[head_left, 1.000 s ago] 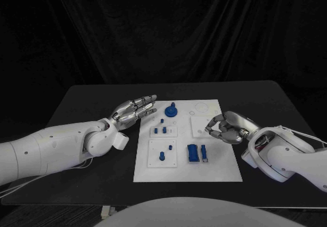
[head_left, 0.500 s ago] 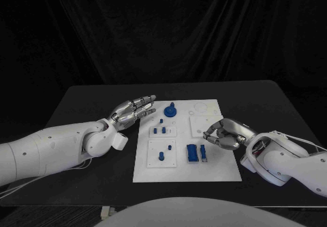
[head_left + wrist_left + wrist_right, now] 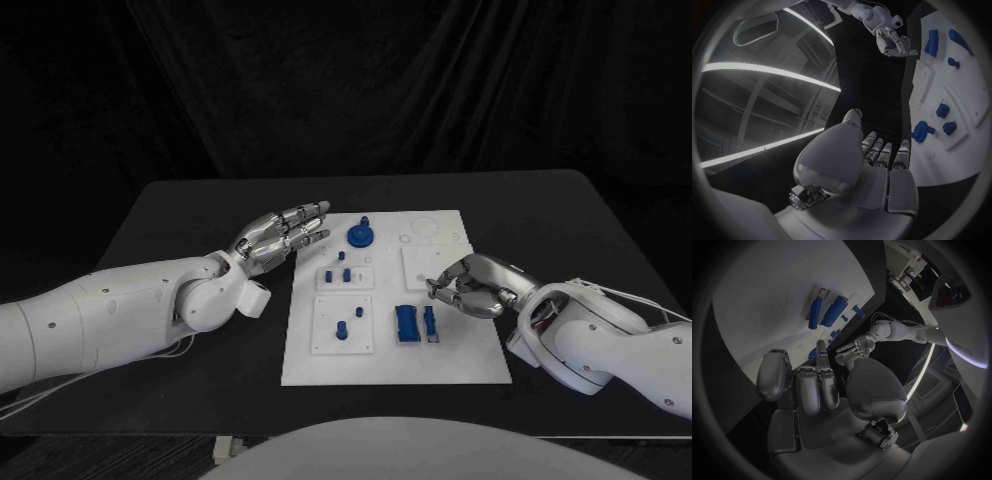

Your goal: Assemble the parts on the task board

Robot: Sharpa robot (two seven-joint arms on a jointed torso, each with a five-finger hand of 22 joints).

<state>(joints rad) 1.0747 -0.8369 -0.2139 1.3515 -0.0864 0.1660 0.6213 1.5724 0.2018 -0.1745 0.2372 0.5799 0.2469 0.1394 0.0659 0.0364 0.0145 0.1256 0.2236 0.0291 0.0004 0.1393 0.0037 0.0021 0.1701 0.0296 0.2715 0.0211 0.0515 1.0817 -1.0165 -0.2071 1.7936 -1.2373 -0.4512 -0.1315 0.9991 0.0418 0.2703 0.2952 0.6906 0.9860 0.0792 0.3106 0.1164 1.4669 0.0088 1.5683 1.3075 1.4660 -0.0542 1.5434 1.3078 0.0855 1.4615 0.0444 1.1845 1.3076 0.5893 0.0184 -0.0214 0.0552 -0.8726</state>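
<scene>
You are looking down at a black table [image 3: 173, 215] with the white task board [image 3: 447, 355] lying in its middle. Your left hand [image 3: 281, 235] is hovering just off the board's left edge near its far end, palm turned toward the board, fingers spread and holding nothing. Your right hand [image 3: 473, 285] is hanging over the board's right edge, fingers curled inward with nothing visible between them. Just beside those fingertips, a wide blue block [image 3: 408, 323] and a slim blue bar [image 3: 431, 320] are lying side by side on the board. A round blue part with a stem [image 3: 361, 234] is sitting at the far end, close to your left hand. Small blue pegs [image 3: 339, 274] are standing in the board's middle left, and another peg [image 3: 343, 328] is standing nearer you.
</scene>
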